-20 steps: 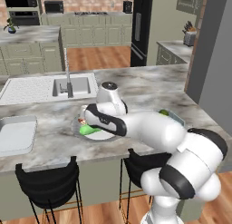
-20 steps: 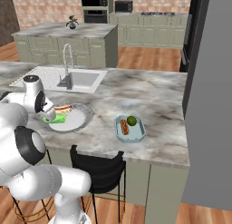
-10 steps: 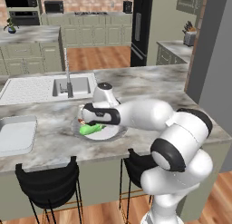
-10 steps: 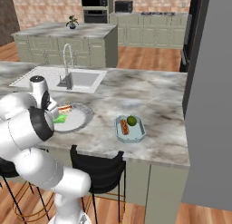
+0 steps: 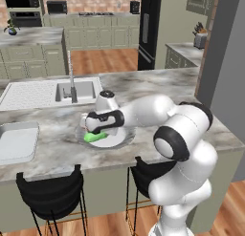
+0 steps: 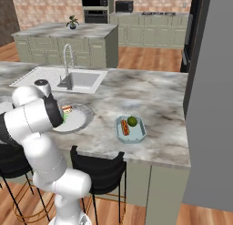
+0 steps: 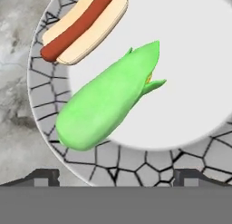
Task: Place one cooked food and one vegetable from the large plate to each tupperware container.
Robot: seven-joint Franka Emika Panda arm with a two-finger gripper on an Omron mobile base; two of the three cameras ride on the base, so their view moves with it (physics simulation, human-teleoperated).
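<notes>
The jaws [image 7: 115, 177] stand wide apart and hold nothing, their two dark tips rising at the lower left and lower right of the hand view. Between and above them, in the middle of that view, lies the long light-green vegetable [image 7: 105, 105], on the large plate [image 7: 199, 82], whose rim carries a dark crackle pattern. The hot dog [image 7: 84, 24], a red sausage in a tan bun, lies at the upper left, near the vegetable but not touching it.

In the left base view the hand hovers low over the plate [image 5: 122, 137] at centre frame, with the green vegetable [image 5: 95, 136] showing beside it.

In the right base view the pale teal container [image 6: 141, 132] sits in the middle of the frame, well apart from the plate [image 6: 82, 119]. It holds the orange-brown sausage stick [image 6: 124, 127] and the small dark green vegetable [image 6: 132, 121] side by side.

At the left edge of the left base view is a pale grey-white container [image 5: 16, 142].

The worktop [image 6: 150, 99] is grey-veined marble, with a sink [image 5: 76, 91] and tap behind the plate. Two black stools [image 5: 50, 194] stand below. Pale green cabinets, wood flooring and a brick wall lie beyond. No writing is readable.
</notes>
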